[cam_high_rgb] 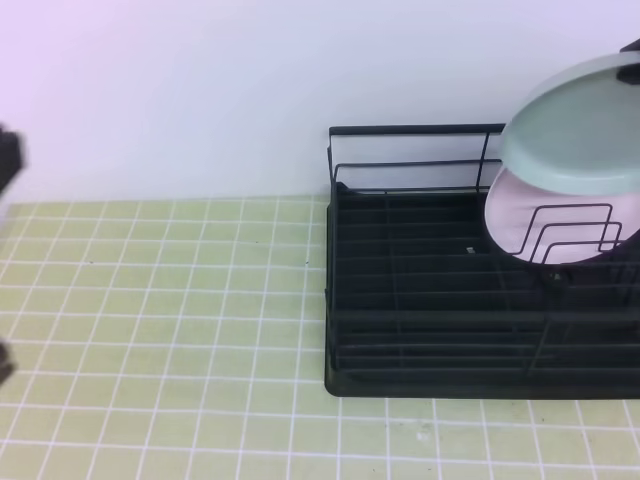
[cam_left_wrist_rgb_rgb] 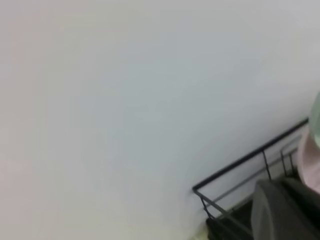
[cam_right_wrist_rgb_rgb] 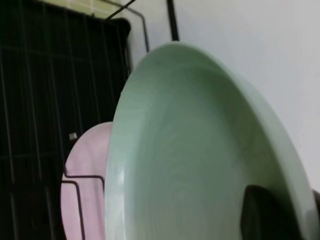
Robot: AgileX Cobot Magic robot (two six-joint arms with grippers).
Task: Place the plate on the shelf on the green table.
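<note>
A black wire shelf [cam_high_rgb: 440,300] sits on the right half of the green tiled surface [cam_high_rgb: 160,340], its back rail close to the plain white wall [cam_high_rgb: 200,90] on the far side. A pale pink plate [cam_high_rgb: 520,225] already stands in the shelf at its far right, leaning behind bent wire dividers [cam_high_rgb: 575,232] that cross in front of its lower part. Above and partly in front of the pink one hangs the plate [cam_high_rgb: 580,130], tilted, its lower edge overlapping the pink plate's upper part and its right side running out of the high view. It is round, smooth and pale blue-green, with a low raised rim and no marking; in the right wrist view its hollow face [cam_right_wrist_rgb_rgb: 200,150] fills most of the picture. A dark finger [cam_right_wrist_rgb_rgb: 267,215] of the right gripper lies on that face at the lower right, so the right gripper holds the plate by its rim, the jaws set narrowly on it. The left gripper is at the left edge of the high view, only a blurred dark shape [cam_high_rgb: 8,160], well apart from the shelf, with its jaws fully closed and nothing between them. In all there are two plates, one shelf and one tiled surface.
</note>
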